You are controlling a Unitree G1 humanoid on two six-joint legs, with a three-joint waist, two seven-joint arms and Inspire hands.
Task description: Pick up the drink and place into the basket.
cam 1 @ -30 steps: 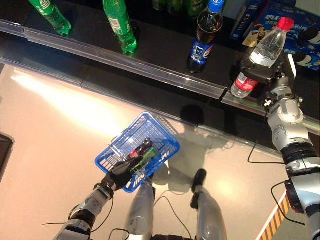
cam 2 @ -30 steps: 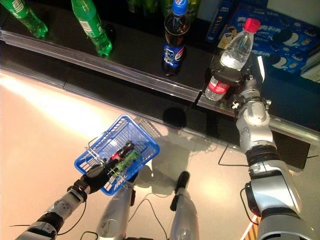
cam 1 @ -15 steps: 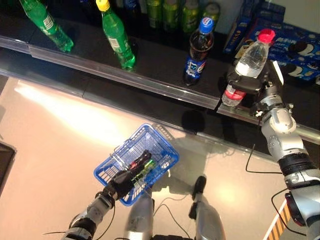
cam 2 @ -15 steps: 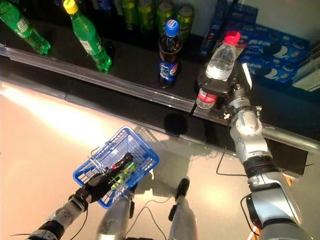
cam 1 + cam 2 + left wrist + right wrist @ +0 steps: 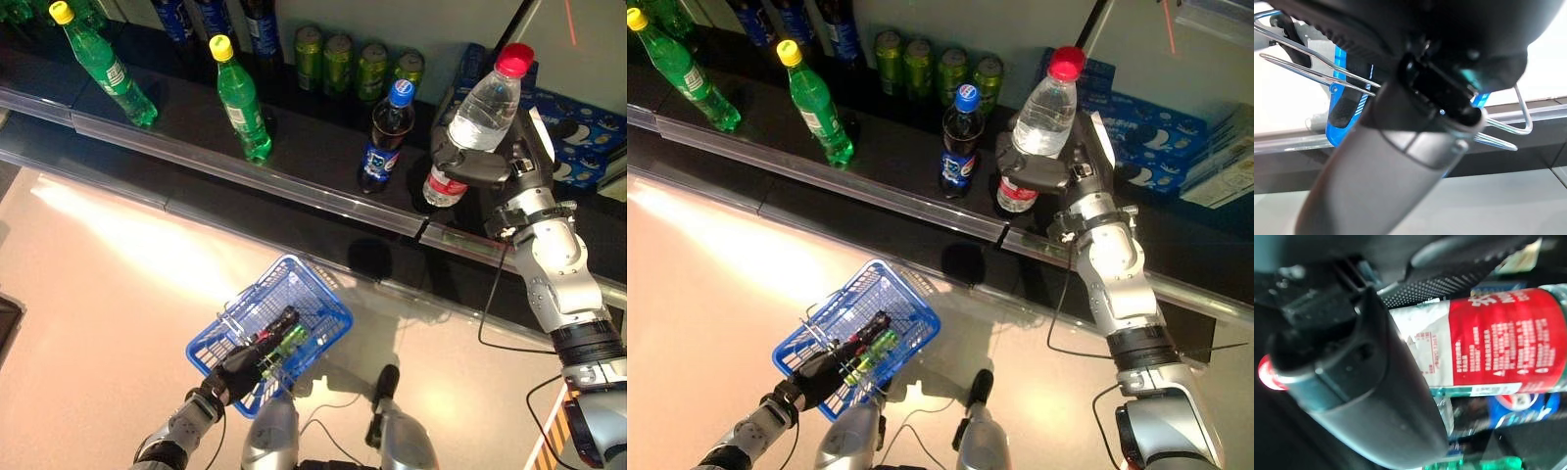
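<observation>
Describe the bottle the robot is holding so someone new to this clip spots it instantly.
Look along the dark shelf to its right end, where the right hand is shut round a bottle. That water bottle is clear with a red cap and red label, while its shelf neighbours are green bottles and a dark cola bottle.

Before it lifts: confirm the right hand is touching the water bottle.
Touching. The right wrist view shows the right hand wrapped against the water bottle's label.
</observation>
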